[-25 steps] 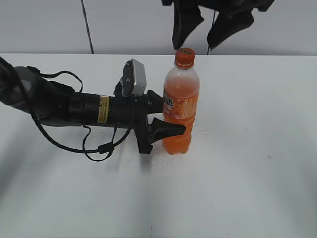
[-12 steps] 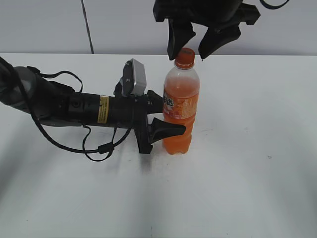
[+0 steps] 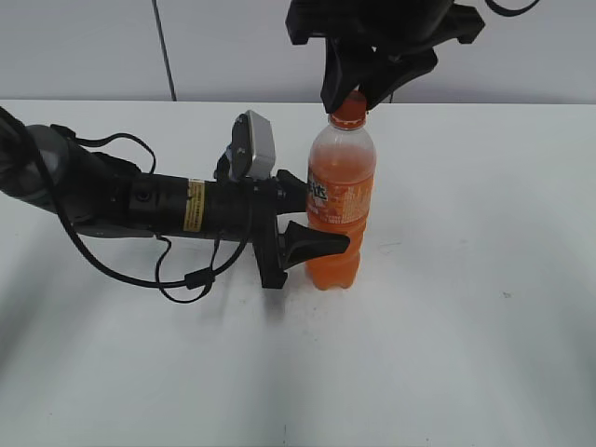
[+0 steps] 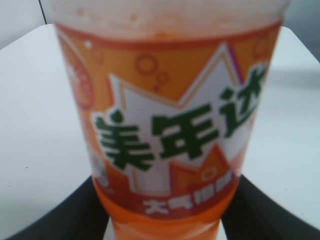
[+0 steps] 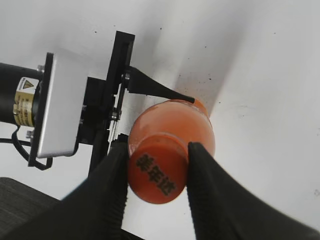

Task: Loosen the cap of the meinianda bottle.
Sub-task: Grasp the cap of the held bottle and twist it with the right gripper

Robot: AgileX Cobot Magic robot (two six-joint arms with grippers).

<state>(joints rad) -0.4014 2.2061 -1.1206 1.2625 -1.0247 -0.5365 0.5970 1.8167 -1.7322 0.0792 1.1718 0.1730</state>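
Note:
The meinianda bottle [image 3: 341, 200] stands upright on the white table [image 3: 466, 335], full of orange liquid; its label [image 4: 170, 125] fills the left wrist view. My left gripper [image 3: 321, 219] reaches in level from the left and is shut on the bottle's body, one black finger [image 3: 317, 244] wrapping its front; both fingers [image 4: 65, 220] flank the bottle below the label. The orange cap [image 3: 349, 110] [image 5: 157, 172] sits on the neck. From above, my right gripper [image 3: 352, 98] [image 5: 158, 155] has its two black fingers [image 5: 112, 185] pressed against opposite sides of the cap.
My left arm [image 3: 112, 200] lies low across the table's left half, with its grey camera box [image 3: 253, 144] and a loose black cable [image 3: 186, 279] looping toward the front. A pale wall [image 3: 521, 47] runs behind the table's far edge.
My right gripper has come down from above the bottle and narrowed its fingers onto the cap. The left gripper and the bottle have stayed where they were.

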